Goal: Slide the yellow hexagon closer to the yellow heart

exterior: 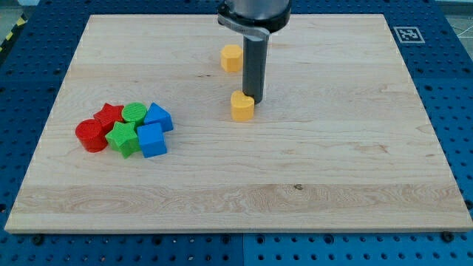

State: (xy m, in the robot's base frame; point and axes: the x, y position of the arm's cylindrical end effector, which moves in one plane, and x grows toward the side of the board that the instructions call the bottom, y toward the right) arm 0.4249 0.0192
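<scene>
My tip: my tip (252,98) ends a dark rod that comes straight down from the view's top; it holds nothing and sits just above and right of the heart, touching or nearly so, I cannot tell which.
Heart: the yellow heart (242,106) lies near the middle of the board, just below my tip.
Hexagon: the yellow hexagon (231,57) lies toward the view's top, left of the rod, apart from the heart.
Cluster: at the view's left, well apart from my tip, six blocks crowd together: red cylinder (91,135), red star (109,114), green cylinder (134,113), green star (123,138), blue block (158,117), blue cube (151,140).
Board: pale wooden board (332,170) on a blue table (458,81).
</scene>
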